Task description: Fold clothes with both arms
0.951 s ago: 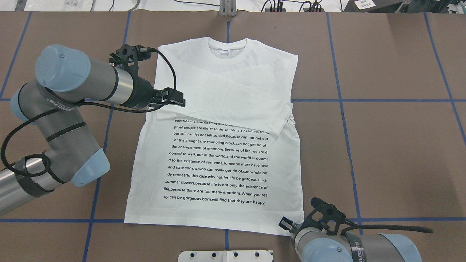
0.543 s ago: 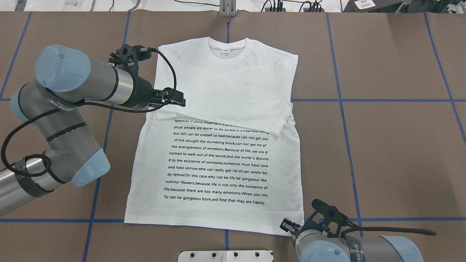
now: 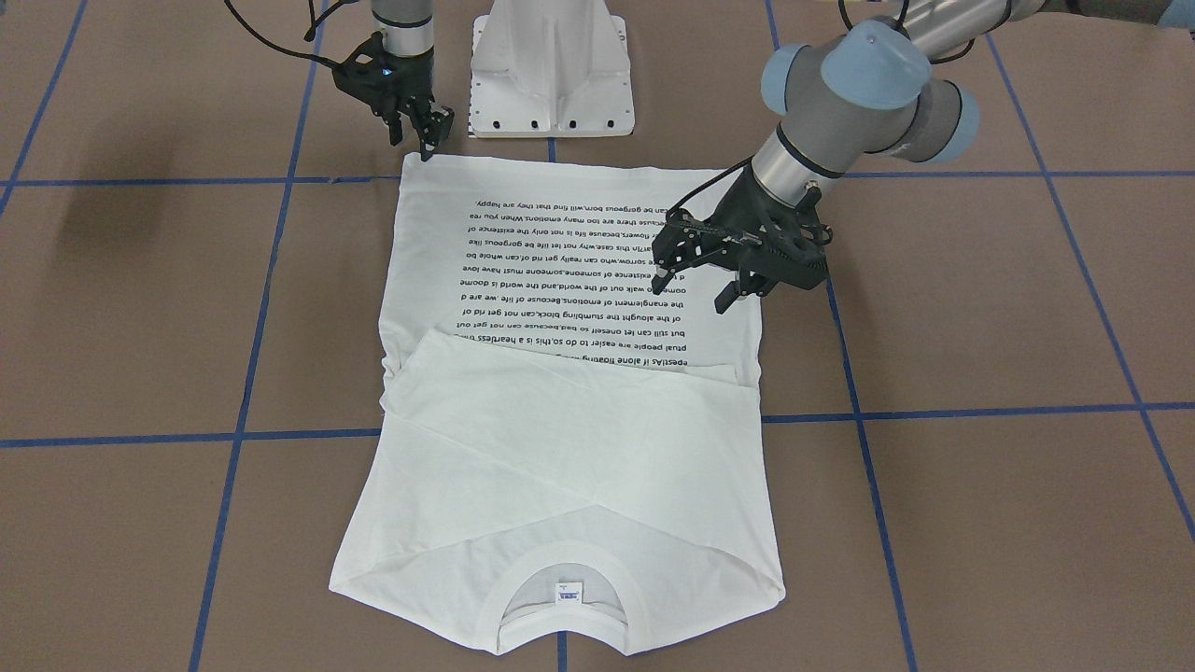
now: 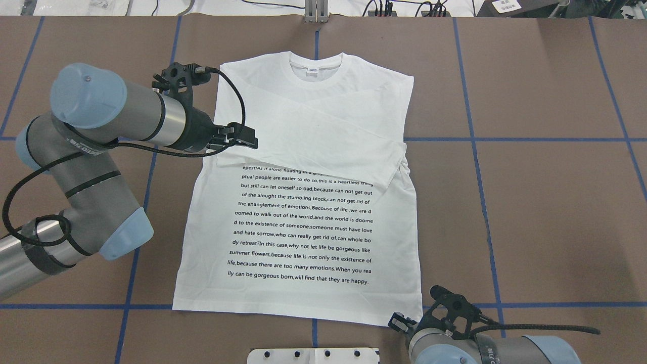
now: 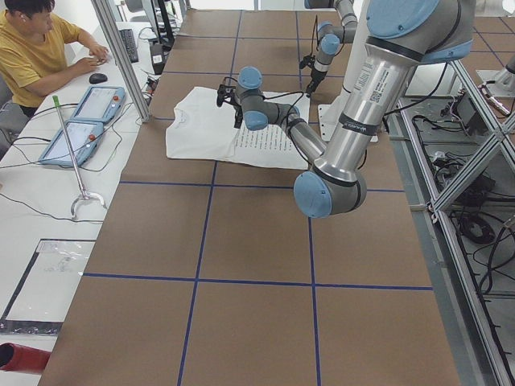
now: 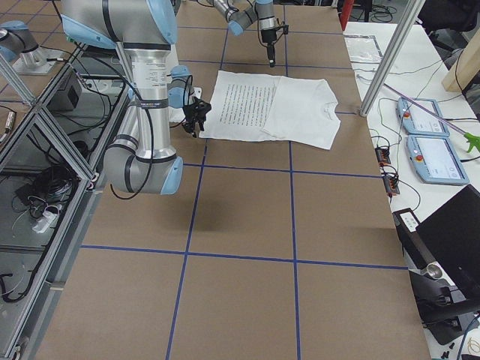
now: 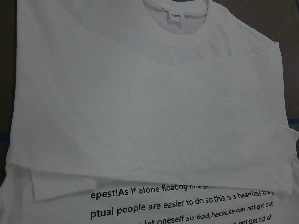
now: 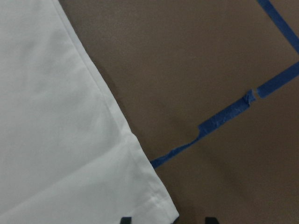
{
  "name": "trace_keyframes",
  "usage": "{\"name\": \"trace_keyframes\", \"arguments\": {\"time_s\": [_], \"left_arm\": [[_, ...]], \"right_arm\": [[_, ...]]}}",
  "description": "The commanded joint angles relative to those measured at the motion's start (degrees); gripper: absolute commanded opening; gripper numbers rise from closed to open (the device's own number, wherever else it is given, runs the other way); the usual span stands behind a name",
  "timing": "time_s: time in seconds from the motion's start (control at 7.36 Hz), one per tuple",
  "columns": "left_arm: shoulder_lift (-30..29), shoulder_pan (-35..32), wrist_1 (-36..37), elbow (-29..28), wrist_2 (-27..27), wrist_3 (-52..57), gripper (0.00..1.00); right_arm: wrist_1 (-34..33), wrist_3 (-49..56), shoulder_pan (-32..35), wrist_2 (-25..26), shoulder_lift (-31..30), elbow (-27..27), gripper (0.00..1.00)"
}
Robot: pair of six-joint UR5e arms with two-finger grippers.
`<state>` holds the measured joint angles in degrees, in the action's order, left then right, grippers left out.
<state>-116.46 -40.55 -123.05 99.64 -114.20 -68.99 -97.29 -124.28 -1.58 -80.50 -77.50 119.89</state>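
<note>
White T-shirt (image 4: 323,121), black text lines (image 4: 303,227), brown table (image 4: 556,212), blue tape grid (image 4: 530,139)

A brown table (image 4: 556,202) gridded with blue tape lines (image 4: 525,139) adjoins a white bench (image 5: 40,241) where a person (image 5: 36,48) sits.

Robotics lab. Two UR arms (image 5: 366,80) work over a brown counter (image 4: 546,212) gridded with blue tape (image 4: 556,139). Aluminium framing (image 5: 121,60) stands around it, with loose cables (image 6: 41,180) below. On the side bench: teach pendants (image 5: 96,103), keyboard (image 5: 129,44), mouse (image 5: 97,78). A person (image 5: 36,48) sits there.
</note>
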Motion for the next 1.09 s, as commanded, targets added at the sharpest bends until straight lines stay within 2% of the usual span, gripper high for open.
{"name": "trace_keyframes", "arguments": {"time_s": [0.0,0.14,0.27,0.41,0.54,0.68,0.95], "left_arm": [[0.0,0.0,0.0,-0.1,0.0,0.1,0.9],[0.0,0.0,0.0,-0.1,0.0,0.0,0.9],[0.0,0.0,0.0,-0.1,0.0,0.1,0.9],[0.0,0.0,0.0,0.0,0.0,0.1,0.9],[0.1,0.0,0.0,0.0,0.1,0.1,0.9],[0.1,0.0,0.0,0.1,0.1,0.1,0.9],[0.1,-0.1,0.0,0.1,0.1,0.1,0.9]], "right_arm": [[0.3,0.0,-0.2,0.0,0.2,-0.4,0.6],[0.3,0.0,-0.2,0.0,0.2,-0.3,0.55],[0.3,0.0,-0.1,0.0,0.2,-0.3,0.37],[0.3,0.0,0.0,0.0,0.2,-0.3,0.1],[0.3,-0.1,0.2,0.1,0.2,-0.3,0.01],[0.5,0.0,0.9,0.0,0.2,-0.3,0.0],[6.4,0.0,1.6,-1.1,-0.5,-0.4,0.0]]}}
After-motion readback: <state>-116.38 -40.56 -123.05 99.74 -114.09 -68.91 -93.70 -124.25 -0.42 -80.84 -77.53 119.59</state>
